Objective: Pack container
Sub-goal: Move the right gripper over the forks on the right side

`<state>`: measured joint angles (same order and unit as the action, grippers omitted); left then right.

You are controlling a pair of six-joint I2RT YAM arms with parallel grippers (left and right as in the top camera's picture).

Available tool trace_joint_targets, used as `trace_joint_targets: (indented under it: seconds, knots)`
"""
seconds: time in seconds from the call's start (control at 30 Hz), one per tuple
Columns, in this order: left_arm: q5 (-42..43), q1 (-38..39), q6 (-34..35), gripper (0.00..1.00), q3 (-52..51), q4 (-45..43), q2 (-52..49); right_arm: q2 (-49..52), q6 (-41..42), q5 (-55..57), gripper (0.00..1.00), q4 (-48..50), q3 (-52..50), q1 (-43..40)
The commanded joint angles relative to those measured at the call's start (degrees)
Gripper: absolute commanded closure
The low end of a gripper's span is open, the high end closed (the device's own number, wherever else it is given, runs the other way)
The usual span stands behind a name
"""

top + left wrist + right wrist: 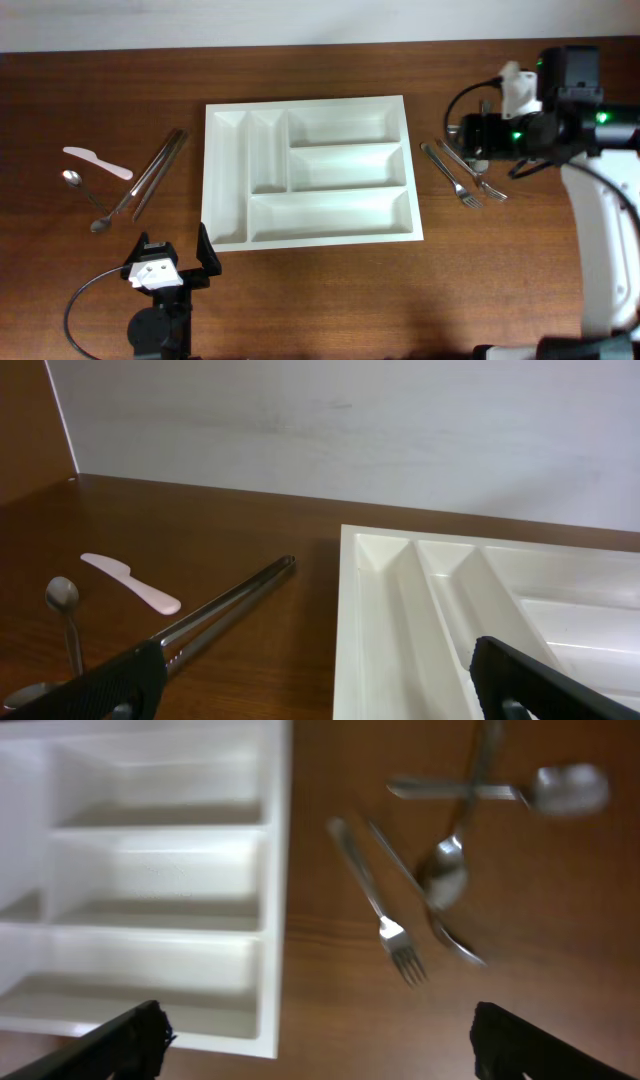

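Cutlery is laid out in two groups on the table [330,300], one at each end of the container [228,235], so that each arm can be given the pile nearer to it and both can reach the middle; a white plastic knife [97,161], spoons [72,180] and long steel tongs [155,178] are set beyond the container's left end, while forks [385,925] and other spoons [570,788] are heaped, partly crossed, just beyond its right end

The container is placed at the centre of the table, flat, open side up, with every compartment seen to be empty; its long axis is run from left to right, parallel to the far table edge; the three long compartments are aligned with that axis, and the two narrow ones at the left end are turned across it, pointing away from the robot

The left gripper [318,660] is held low near the container's near left corner, fingers spread wide and nothing between them, aimed along the left end, judged to be parked in waiting; the right gripper [315,1020] is hung above the table just off the container's right end, likewise spread and empty, its wrist turned down over the forks, which is judged to be preparation for a first pick; nothing has yet been packed
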<state>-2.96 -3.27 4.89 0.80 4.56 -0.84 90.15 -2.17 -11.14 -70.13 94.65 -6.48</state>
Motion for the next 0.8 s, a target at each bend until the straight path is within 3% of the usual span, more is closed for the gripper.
trace_joint_targets:
  seconds: [0.0, 0.37, 0.77]
  knots:
    - [0.61, 0.24, -1.11, 0.01, -0.28, 0.09, 0.55, 4.28, 1.14, -1.14, 0.08, -0.42, 0.87, -4.42]
    - [0.63, 0.24, -1.11, 0.01, -0.28, 0.09, 0.55, 19.28, -0.17, -1.14, 0.11, -2.27, 0.79, -7.41]
    - [0.63, 0.24, -1.11, 0.01, -0.26, 0.09, 0.55, 25.22, -1.11, 0.92, 0.12, 3.15, 0.39, -7.48]
